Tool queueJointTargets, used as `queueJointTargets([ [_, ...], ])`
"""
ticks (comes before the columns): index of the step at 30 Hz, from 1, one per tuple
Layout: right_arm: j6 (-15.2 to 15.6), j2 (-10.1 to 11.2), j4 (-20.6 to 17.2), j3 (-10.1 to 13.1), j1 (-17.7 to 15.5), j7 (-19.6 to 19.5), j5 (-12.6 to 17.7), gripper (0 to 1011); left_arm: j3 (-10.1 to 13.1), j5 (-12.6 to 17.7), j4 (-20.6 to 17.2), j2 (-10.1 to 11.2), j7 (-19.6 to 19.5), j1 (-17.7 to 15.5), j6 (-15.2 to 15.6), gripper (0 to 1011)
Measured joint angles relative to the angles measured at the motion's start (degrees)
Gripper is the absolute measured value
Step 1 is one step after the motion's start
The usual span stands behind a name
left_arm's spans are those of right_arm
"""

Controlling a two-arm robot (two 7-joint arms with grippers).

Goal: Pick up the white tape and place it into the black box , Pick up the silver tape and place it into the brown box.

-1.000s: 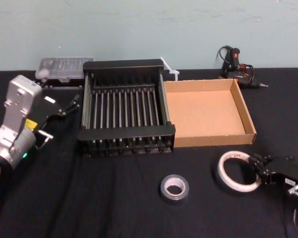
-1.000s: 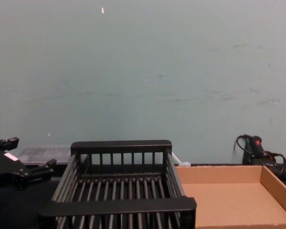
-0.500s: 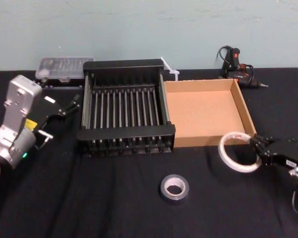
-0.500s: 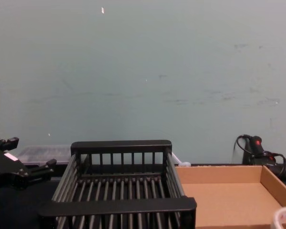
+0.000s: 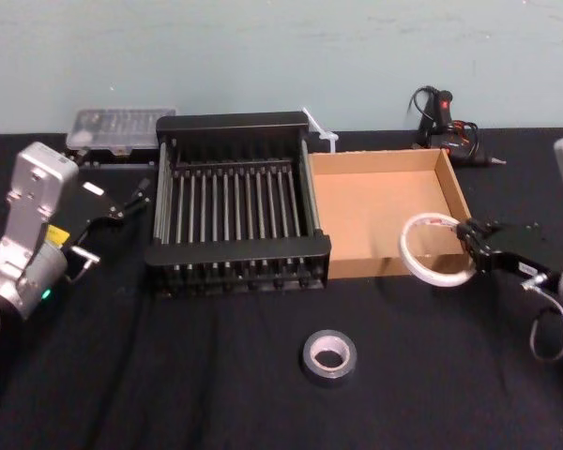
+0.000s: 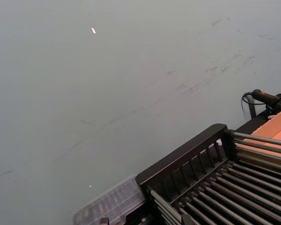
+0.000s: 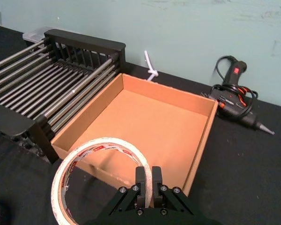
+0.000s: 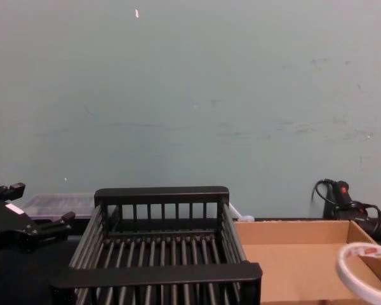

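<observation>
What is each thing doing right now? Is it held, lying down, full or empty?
white tape, up in the air, pinched by the right gripper
silver tape, lying flat on the table
black box, empty
brown box, empty
right gripper, shut on the white tape
left gripper, open, idle beside the black box

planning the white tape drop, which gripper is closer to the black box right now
Left. The left gripper sits just left of the black box; the right gripper, jaws shut on the white tape, is by the near right corner of the brown box.
</observation>
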Motion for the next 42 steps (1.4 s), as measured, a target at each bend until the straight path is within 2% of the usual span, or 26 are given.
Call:
queueJointTargets([
  [4, 0.17, -0.97, 1.49, -1.51, 2.73, 0.37, -1.33, 92, 0.00, 0.00, 0.00, 0.00, 0.00, 0.00, 0.00, 1002],
  [20, 0.89, -4.42, 5.54, -5.20, 10.44, 2.68, -4.57, 91, 0.00, 0.00, 0.00, 0.00, 0.00, 0.00, 0.00, 1001],
  [42, 2.39, -9.59, 8.09, -9.77, 16.96, 4.32, -7.01, 92, 0.00, 0.00, 0.00, 0.00, 0.00, 0.00, 0.00, 1001],
])
